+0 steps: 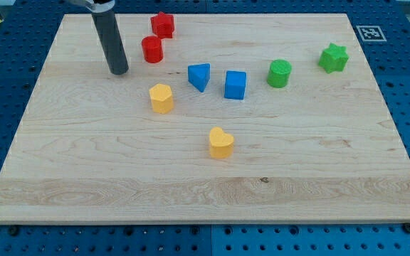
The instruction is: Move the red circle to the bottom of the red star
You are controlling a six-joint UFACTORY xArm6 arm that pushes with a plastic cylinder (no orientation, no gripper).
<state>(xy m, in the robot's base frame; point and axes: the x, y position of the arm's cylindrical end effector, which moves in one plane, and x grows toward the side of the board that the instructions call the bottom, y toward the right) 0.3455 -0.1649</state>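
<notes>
Camera view, my tip (119,72) just left of red circle (152,50), red star (163,24) above

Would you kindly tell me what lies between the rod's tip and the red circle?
Nothing: in the camera view only bare board separates my tip from the red circle, up to its right.

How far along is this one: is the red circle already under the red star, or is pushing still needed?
Largely done: the red circle sits just below the red star, close to it and slightly toward the view's left. In hand: my tip rests on the board left of the circle, apart from it. Left: at most a small nudge rightward to centre it under the star.
</notes>
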